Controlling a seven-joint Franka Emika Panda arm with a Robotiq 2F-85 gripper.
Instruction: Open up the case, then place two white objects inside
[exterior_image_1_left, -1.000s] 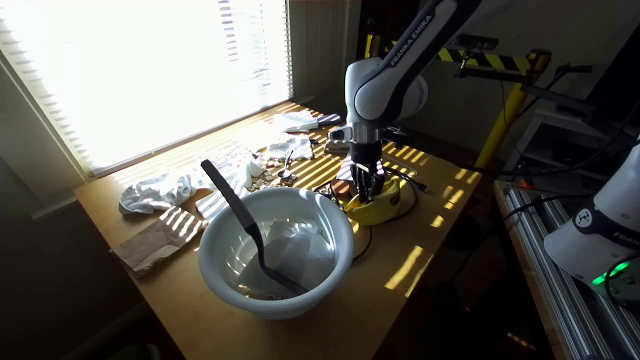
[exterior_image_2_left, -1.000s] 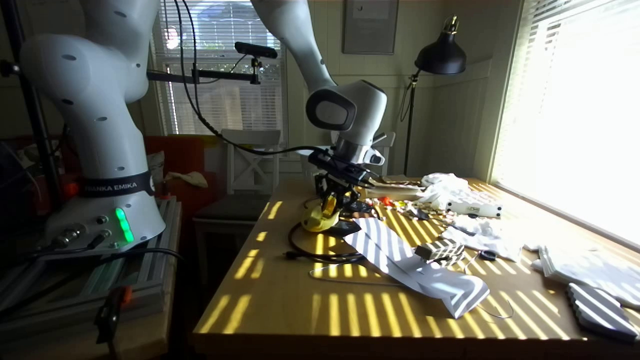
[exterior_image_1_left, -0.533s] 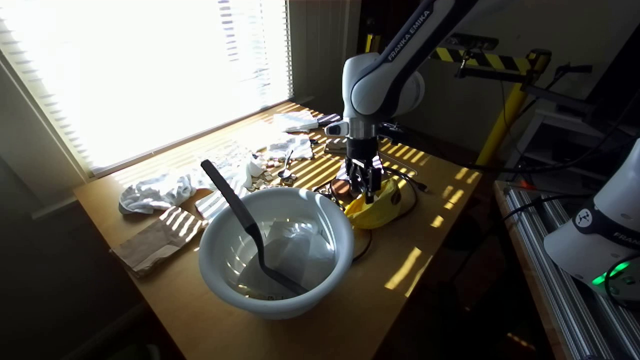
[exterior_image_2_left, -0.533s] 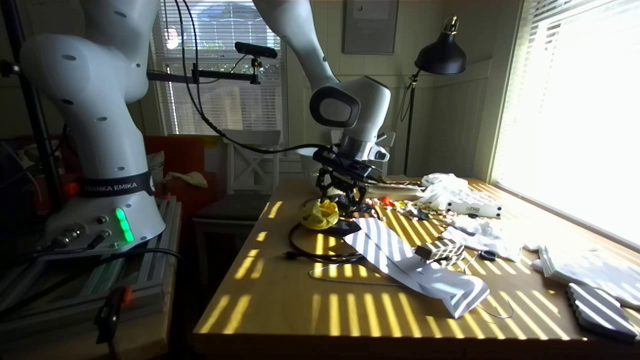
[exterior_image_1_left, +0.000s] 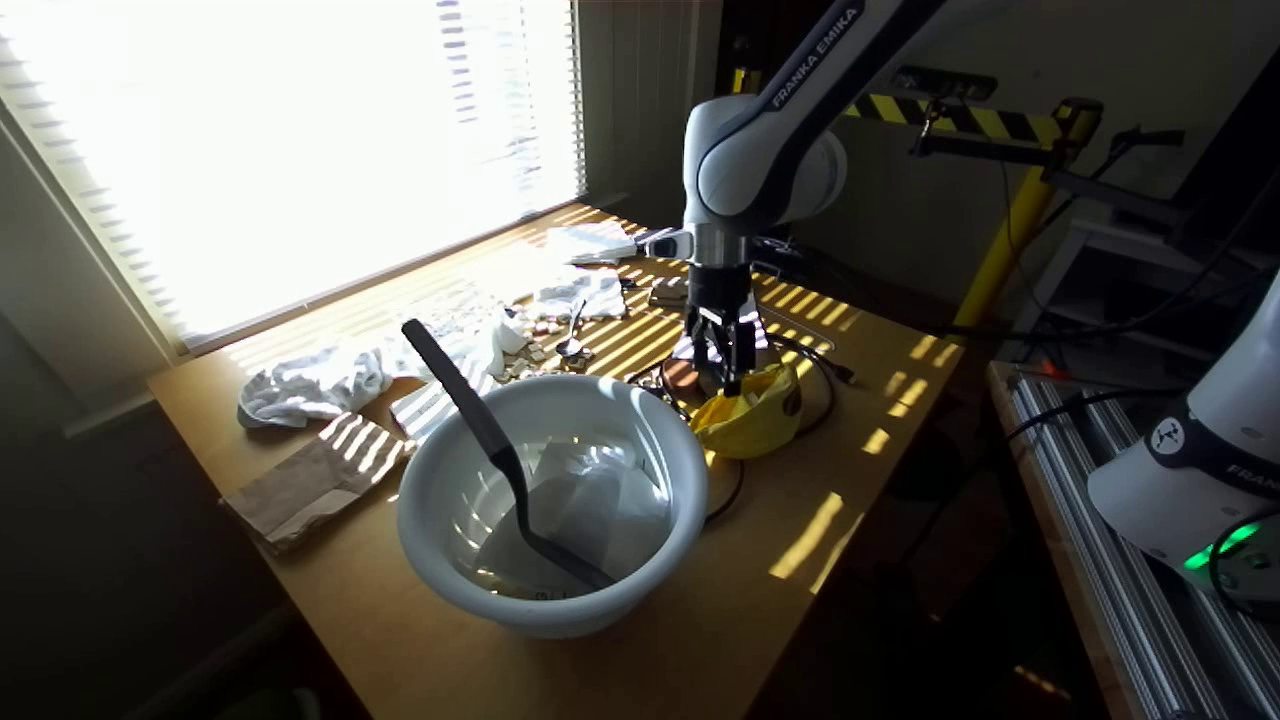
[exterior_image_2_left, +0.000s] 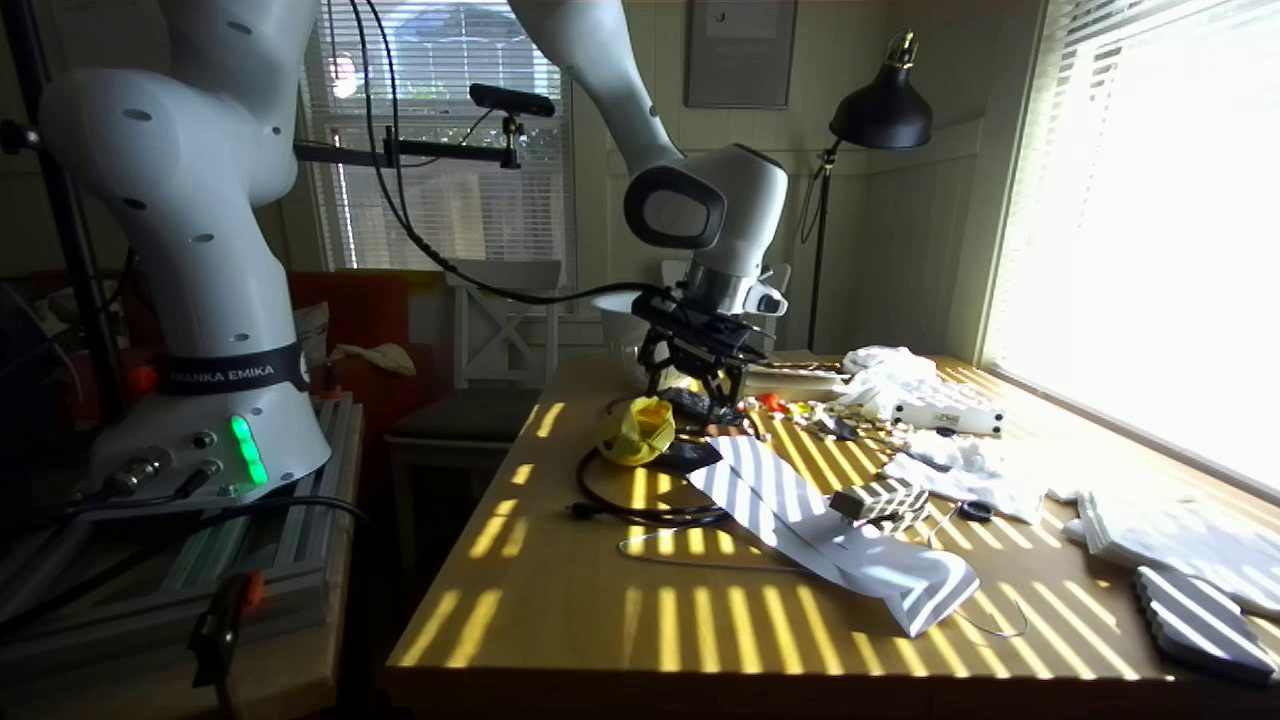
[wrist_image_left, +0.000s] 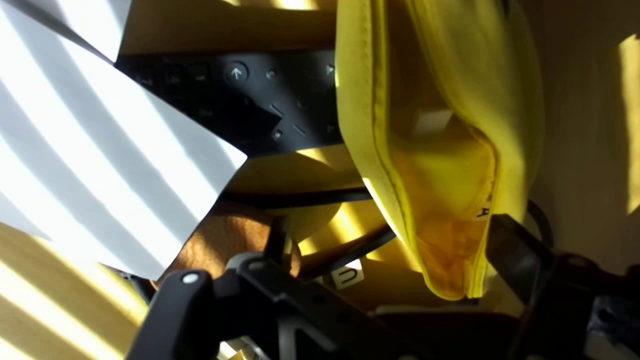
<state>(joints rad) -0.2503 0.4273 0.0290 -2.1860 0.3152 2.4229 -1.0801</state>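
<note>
Yellow case (exterior_image_1_left: 752, 425) sits mouth open on the bench (exterior_image_1_left: 710, 650), near the edge that faces my base (exterior_image_2_left: 210, 430); inside shows a small pale piece (wrist_image_left: 432, 121), likely one of the two white objects, so I judge the case opened and the placing begun; to get clear well, I would rise straight up with the fingers (wrist_image_left: 515, 250) apart; sideways travel could hook the soft-looking rim and tip it. My tool (wrist_image_left: 389, 232) is spread, nothing pinched; the case lies lower and a little off toward that same edge, its narrow end showing between the fingers in the wrist view, close to one; whether they touch I cannot tell.
</note>
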